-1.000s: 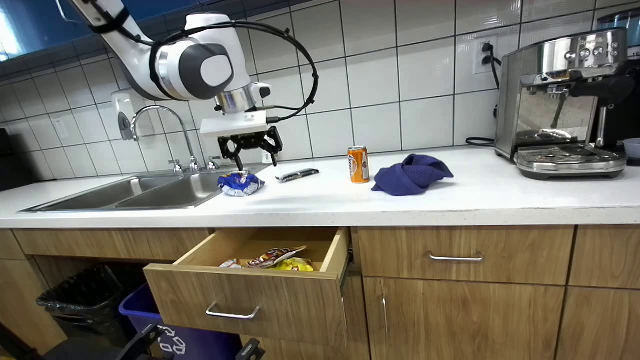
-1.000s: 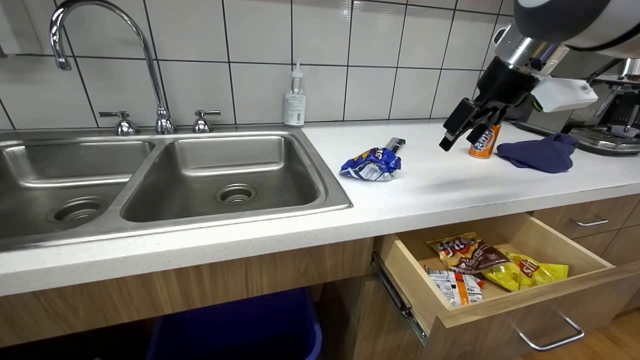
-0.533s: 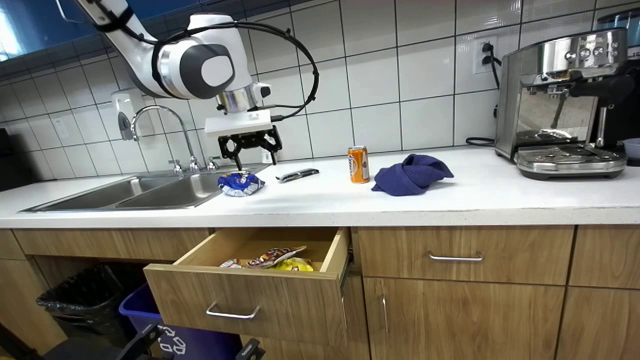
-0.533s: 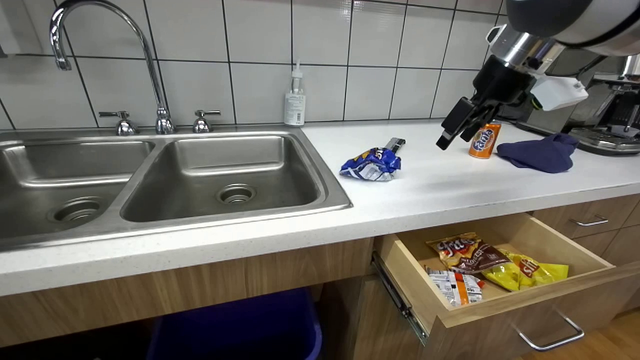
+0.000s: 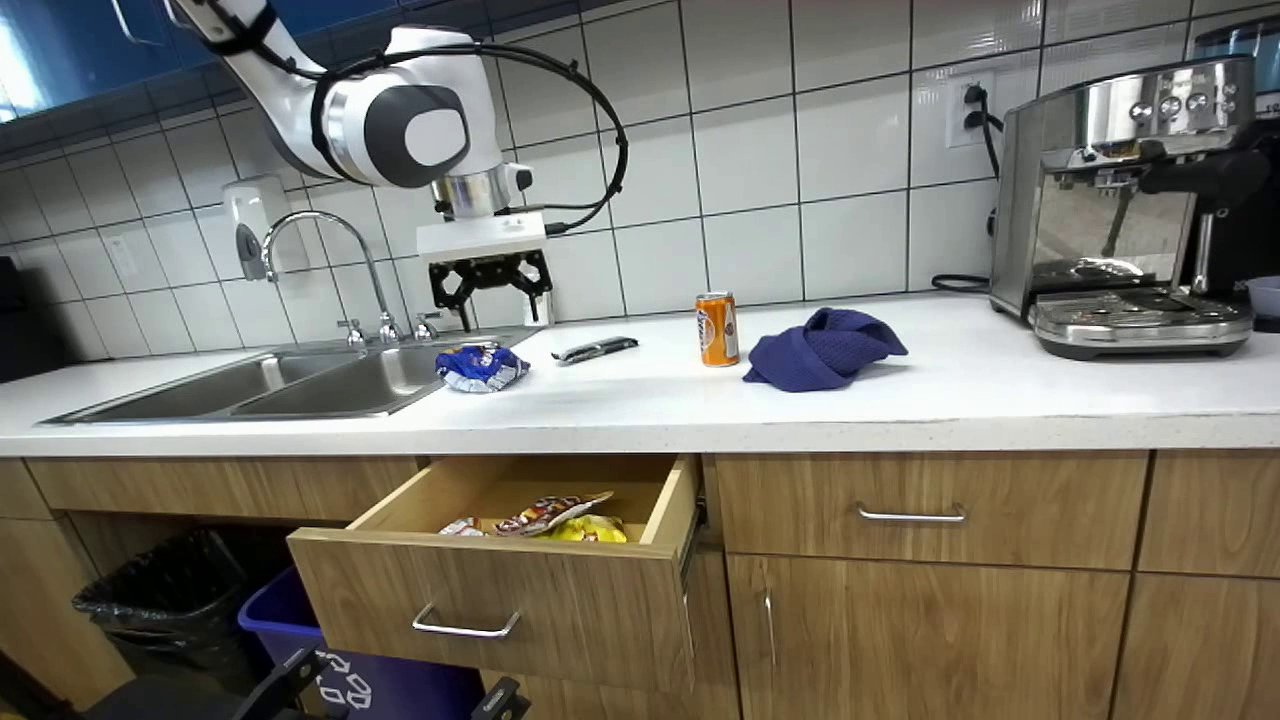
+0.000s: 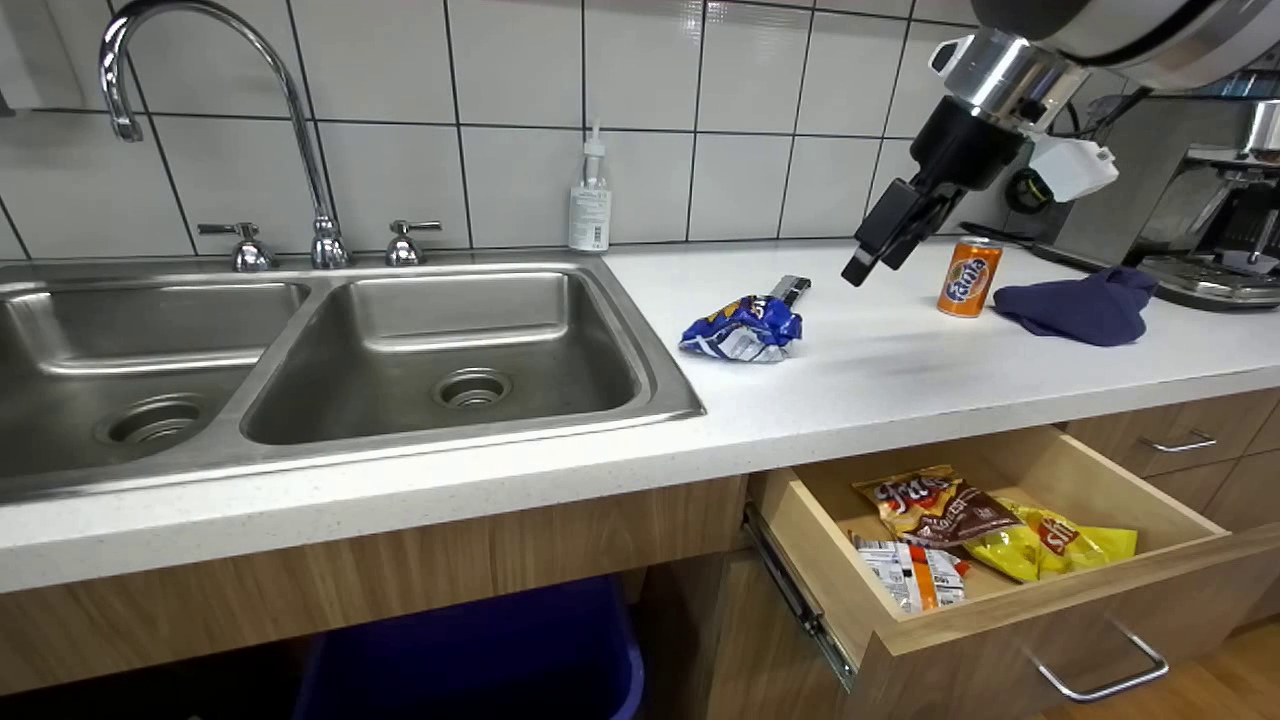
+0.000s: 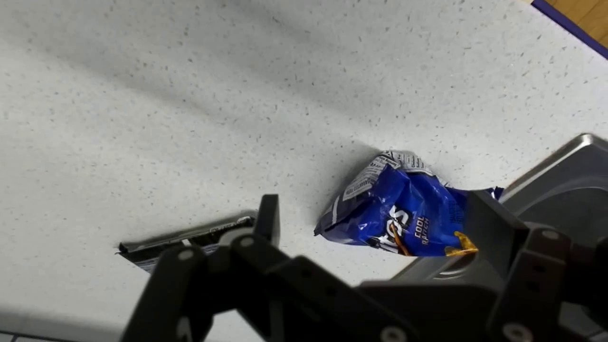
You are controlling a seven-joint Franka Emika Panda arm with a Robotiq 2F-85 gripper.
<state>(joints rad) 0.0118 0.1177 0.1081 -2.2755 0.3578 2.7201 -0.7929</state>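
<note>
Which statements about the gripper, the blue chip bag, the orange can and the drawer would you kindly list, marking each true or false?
1. The gripper hangs open above the counter. True.
2. The blue chip bag lies on the counter beside the sink. True.
3. The gripper is clamped on that bag. False: it holds nothing.
4. The orange can lies on its side. False: it stands upright beside the dark blue cloth.
5. The drawer is shut. False: it is pulled out, with three snack bags inside.

Arm [image 5: 415, 138] slopes down from the left in an exterior view, wrist [image 5: 473, 193] bent downward, gripper [image 5: 500, 318] hanging below it, both fingers [image 7: 268, 216] spread wide apart, left and right in the wrist view.
</note>
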